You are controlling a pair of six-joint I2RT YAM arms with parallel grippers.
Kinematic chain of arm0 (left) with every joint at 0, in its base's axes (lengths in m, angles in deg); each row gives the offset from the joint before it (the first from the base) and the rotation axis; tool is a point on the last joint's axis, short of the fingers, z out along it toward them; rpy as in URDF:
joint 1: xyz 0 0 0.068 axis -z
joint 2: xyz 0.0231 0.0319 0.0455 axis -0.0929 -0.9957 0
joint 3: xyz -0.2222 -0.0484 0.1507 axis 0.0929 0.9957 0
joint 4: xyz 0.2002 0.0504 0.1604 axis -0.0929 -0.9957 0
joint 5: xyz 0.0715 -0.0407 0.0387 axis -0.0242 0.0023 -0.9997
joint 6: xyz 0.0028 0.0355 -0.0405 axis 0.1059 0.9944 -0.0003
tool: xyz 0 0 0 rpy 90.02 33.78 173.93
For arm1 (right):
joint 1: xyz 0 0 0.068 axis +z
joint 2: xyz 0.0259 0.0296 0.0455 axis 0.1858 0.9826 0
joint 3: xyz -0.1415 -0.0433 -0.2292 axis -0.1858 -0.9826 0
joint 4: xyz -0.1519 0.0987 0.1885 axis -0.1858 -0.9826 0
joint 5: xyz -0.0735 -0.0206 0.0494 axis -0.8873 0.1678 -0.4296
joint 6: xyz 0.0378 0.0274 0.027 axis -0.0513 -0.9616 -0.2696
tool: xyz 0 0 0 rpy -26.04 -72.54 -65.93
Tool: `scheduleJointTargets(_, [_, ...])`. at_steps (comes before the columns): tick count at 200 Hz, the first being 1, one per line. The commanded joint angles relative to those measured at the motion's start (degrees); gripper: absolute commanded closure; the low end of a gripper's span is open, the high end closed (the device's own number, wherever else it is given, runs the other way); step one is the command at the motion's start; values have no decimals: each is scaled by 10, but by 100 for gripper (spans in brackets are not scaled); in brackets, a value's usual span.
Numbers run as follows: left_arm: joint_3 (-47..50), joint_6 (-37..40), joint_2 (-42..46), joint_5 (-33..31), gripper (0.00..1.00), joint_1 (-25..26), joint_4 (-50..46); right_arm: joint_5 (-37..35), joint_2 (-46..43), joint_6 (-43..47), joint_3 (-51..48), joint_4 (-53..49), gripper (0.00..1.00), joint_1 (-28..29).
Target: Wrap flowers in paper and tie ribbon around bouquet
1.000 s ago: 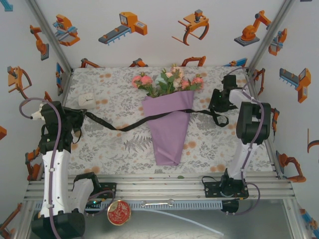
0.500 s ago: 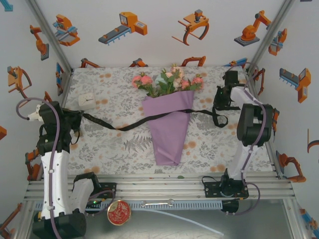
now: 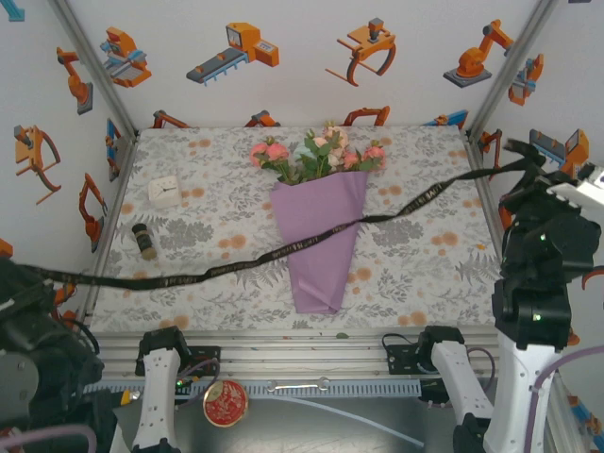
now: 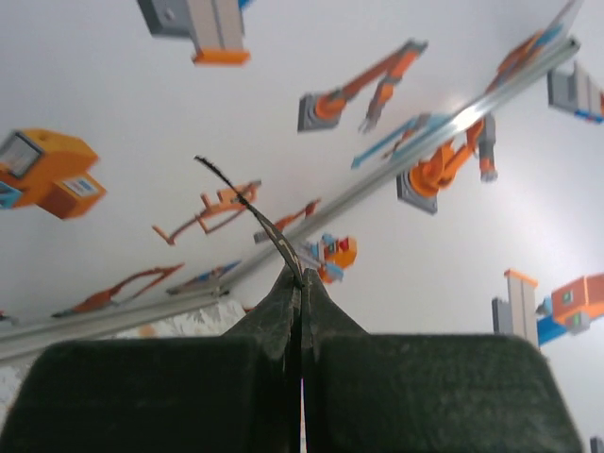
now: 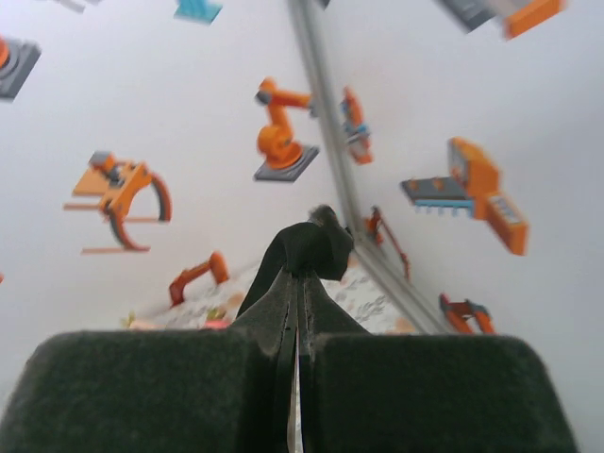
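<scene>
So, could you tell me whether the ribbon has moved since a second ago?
Yes. Against the unmoved paper, the ribbon now crosses lower and taut; its left stretch sits nearer the front edge of the table, and its right end is lifted.

The table (image 3: 189, 274) is viewed from above and behind the arm bases (image 3: 415, 357), looking down toward the back wall (image 3: 302, 90). Each wrist view is taken close behind the left gripper (image 4: 302, 283) or the right gripper (image 5: 300, 276) and is tilted upward. The back wall and a strip of the table are shared by all three.
</scene>
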Motion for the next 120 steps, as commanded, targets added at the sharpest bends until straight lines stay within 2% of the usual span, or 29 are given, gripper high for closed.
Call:
scheduleJointTargets(1, [14, 56, -27, -91, 100, 42, -2, -77, 38, 29, -20, -26, 100, -2])
scheduleJointTargets(36, [76, 52, -55, -121, 100, 132, 9, -70, 63, -9, -62, -34, 100, -2])
scheduleJointTargets(56, [118, 19, -88, -113, 100, 160, 8, -70, 81, -37, -107, -31, 100, -2])
scheduleJointTargets(95, [209, -98, -194, 10, 100, 150, 31, -86, 141, -84, -192, 5, 100, -12])
scheduleJointTargets(105, [239, -126, -231, 61, 100, 130, 64, -79, 167, -101, -217, 34, 100, -20])
scheduleJointTargets(120, [277, -173, -309, 166, 100, 81, 128, -32, 226, -120, -228, 74, 100, -37])
